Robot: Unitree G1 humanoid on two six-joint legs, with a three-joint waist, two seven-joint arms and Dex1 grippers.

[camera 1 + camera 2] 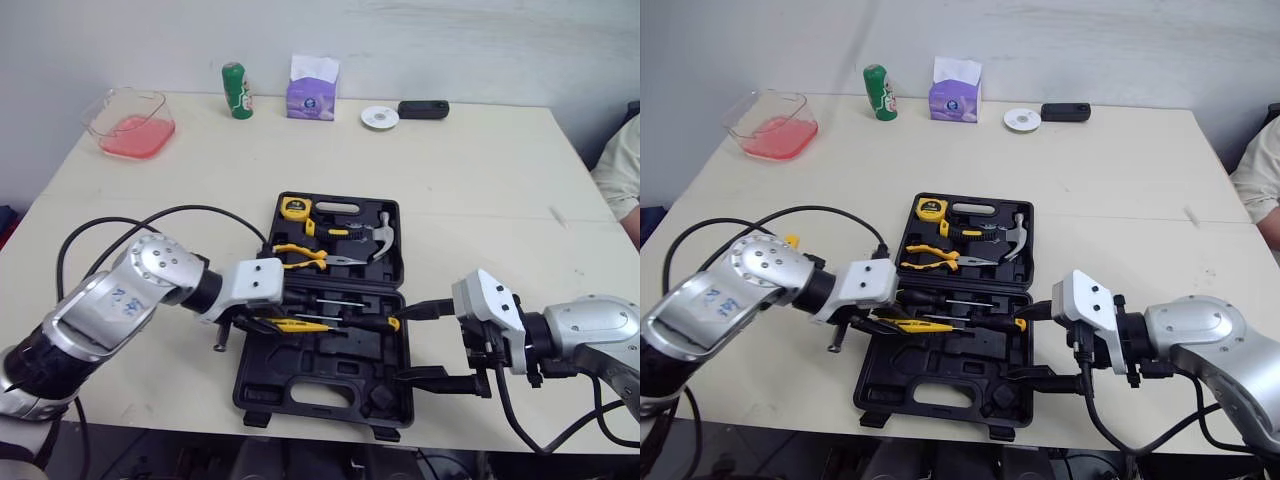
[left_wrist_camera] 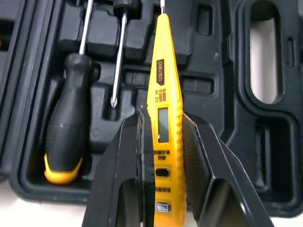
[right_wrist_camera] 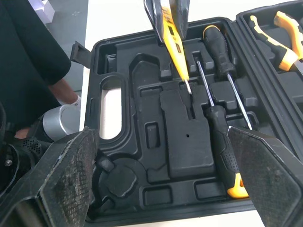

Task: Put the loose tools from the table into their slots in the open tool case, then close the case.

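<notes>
A pale surface [image 1: 480, 180] carries the open black case [image 1: 330, 385], which lies near the front edge with its lid half away from the robot. In the lid half sit a hammer [image 1: 378, 238], yellow-handled pliers [image 1: 300, 258] and a yellow tape measure [image 1: 295, 208].

The right tool [image 1: 427, 342] is at the right edge of the near half, its two fingers spread wide and pointing in over the moulded tray, with nothing between them. The left tool [image 2: 163, 119] reaches in from the case's left side with its fingers clamped on the lower body of a yellow tester pen [image 2: 163, 80]. The pen lies low over the near half with its metal tip aimed at the tray's middle (whether it touches the plastic cannot be told). Just beside it, two black screwdrivers [image 3: 222, 156] lie seated in their slots, head to tail.

At the far edge stand a clear bin of pink liquid [image 1: 130, 125], a purple tissue box [image 1: 312, 92] and a green can [image 1: 236, 90].
</notes>
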